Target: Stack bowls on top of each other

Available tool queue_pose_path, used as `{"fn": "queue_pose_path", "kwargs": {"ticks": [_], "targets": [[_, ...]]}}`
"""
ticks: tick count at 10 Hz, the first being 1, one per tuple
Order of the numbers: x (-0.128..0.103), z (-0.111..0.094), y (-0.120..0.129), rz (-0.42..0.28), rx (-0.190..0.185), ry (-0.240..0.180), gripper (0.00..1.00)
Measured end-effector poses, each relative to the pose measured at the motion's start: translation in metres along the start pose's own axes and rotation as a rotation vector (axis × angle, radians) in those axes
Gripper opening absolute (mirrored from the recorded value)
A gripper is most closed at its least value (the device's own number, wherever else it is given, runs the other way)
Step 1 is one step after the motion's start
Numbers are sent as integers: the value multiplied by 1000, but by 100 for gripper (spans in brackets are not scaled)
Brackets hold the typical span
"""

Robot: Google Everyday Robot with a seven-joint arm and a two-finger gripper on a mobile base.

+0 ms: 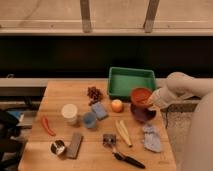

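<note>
The red-orange bowl (140,94) hangs tilted just above the dark purple bowl (143,114), which sits on the wooden table (60,95) near its right edge, in front of the green tray. Their rims overlap in the view; I cannot tell whether they touch. My gripper (150,100) reaches in from the right on a white arm and is opening to let go of the red-orange bowl at its right rim.
A green tray (131,81) stands at the back right. An orange fruit (117,105), blue sponge (99,110), small blue cup (89,119) and white cup (69,113) lie left of the bowls. A grey cloth (151,137), yellow vegetable (122,132) and black brush (127,159) lie in front.
</note>
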Motion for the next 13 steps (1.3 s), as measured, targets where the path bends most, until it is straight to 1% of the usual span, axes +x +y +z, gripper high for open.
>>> {"fn": "queue_pose_path", "kwargs": {"ticks": [2, 3, 6, 7, 8, 9, 10, 11, 12, 13], "targets": [[1, 1, -7, 12, 15, 4, 73], [3, 4, -9, 14, 26, 6, 75], [10, 12, -13, 15, 60, 17, 75], [14, 18, -15, 15, 75, 26, 75], [18, 23, -16, 14, 86, 33, 75], [19, 24, -17, 12, 89, 29, 75], [18, 20, -15, 4, 87, 12, 75], [18, 12, -8, -12, 80, -11, 75], [19, -1, 1, -29, 62, -40, 75], [18, -17, 9, -43, 36, -74, 75]]}}
